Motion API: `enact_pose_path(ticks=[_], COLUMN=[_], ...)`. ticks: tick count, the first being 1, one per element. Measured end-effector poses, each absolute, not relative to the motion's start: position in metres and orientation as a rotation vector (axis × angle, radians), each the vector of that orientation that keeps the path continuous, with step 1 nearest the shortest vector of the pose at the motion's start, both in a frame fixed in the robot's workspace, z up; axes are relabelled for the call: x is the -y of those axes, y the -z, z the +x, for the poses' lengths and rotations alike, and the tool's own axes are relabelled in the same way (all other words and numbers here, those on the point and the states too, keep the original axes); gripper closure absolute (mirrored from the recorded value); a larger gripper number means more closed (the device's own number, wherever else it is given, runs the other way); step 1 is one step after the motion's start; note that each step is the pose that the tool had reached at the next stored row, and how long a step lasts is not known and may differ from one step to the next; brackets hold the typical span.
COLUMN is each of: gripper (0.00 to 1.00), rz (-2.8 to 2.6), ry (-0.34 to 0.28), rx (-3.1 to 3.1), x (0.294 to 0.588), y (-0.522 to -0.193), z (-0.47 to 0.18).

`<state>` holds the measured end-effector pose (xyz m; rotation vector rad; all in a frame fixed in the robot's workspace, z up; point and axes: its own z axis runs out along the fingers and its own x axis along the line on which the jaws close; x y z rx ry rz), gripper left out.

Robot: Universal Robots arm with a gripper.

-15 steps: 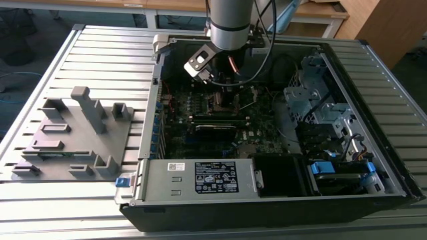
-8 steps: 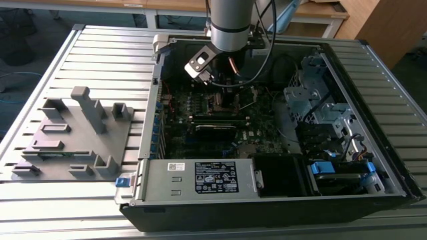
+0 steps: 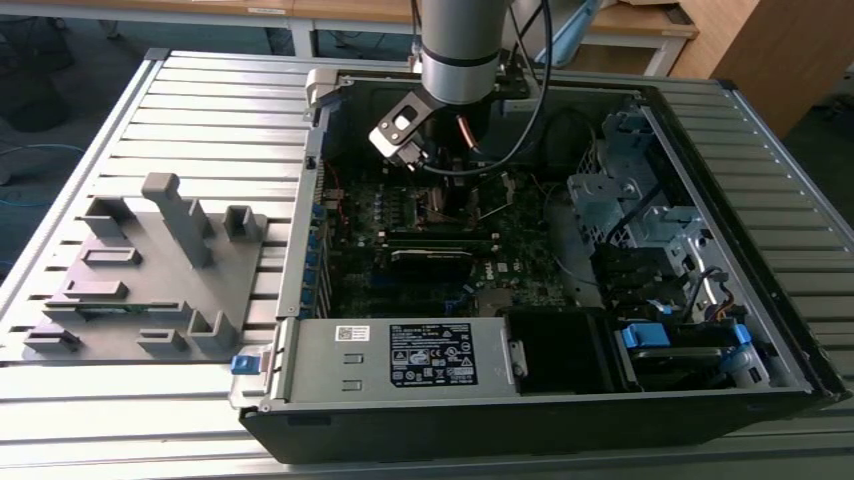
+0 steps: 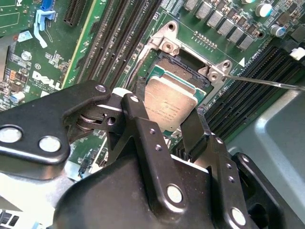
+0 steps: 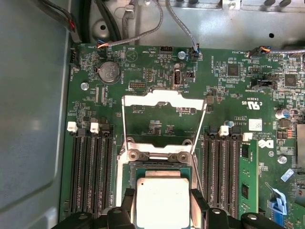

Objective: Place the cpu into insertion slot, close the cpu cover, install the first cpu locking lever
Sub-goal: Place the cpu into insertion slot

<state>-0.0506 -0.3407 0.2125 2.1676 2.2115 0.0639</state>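
**cpu**: pos. over the socket on the motherboard, inside the open pc case. Lies level w/ the socket frame. Fully seated or just above it, can't tell.

**claw**: clamped on the cpu, one finger against each of two opp. edges, per both wrist views. The arm reaches down into the case.

**cpu cover**: swung open, standing back from the socket, board visible thru its open centre. Not closed.

**locking lever**: thin rod sticking out free beside the socket. Not latched.

**status (est.)**: step 1 near its end, cpu placed at the socket but not let go. Cover and lever steps not begun.

**surface**: slatted grey metal. Carries the case and, to the exterior view's left, a grey fixture block w/ upright posts.

**room**: wooden desks behind, wooden cabinet at the exterior view's right, dark floor.
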Motion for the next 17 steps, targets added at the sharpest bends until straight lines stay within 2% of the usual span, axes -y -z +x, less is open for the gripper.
enact_pose_path(ticks=[17], gripper=[0.46], rz=[2.179], ry=[-0.063], rx=[-2.200], x=[0.3406], y=[-0.2082], z=[-0.0506])
